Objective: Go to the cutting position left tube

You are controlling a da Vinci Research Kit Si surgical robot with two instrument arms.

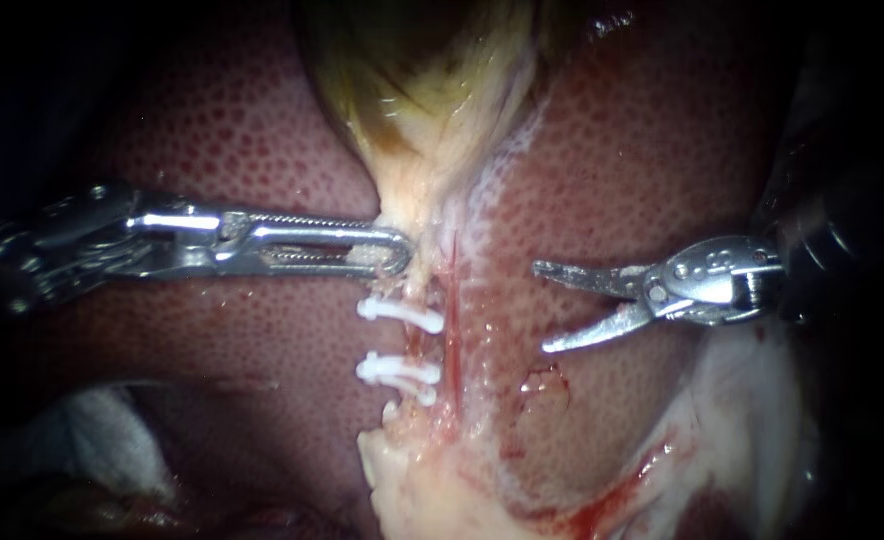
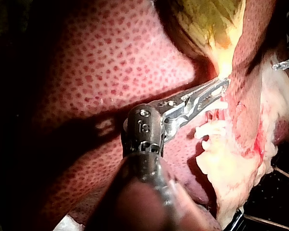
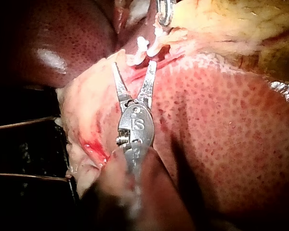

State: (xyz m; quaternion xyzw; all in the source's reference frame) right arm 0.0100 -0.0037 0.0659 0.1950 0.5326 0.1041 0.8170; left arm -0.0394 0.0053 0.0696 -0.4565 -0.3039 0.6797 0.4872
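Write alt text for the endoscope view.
Right instrument, jaws open, points at a tube bearing three white clips, not touching it. Left instrument grips the gallbladder at its neck, just above the clips; mottled red liver lies behind.

All I work on rests on the liver (image 1: 212, 130): the gallbladder (image 1: 424, 80) and clipped tube (image 1: 414, 342) lie upon it.

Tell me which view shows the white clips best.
The endoscope view: three clips lie across the tube, the lower two close together. The right wrist view shows them crowded, ahead of the right instrument. The left wrist view barely tells them from pale tissue.
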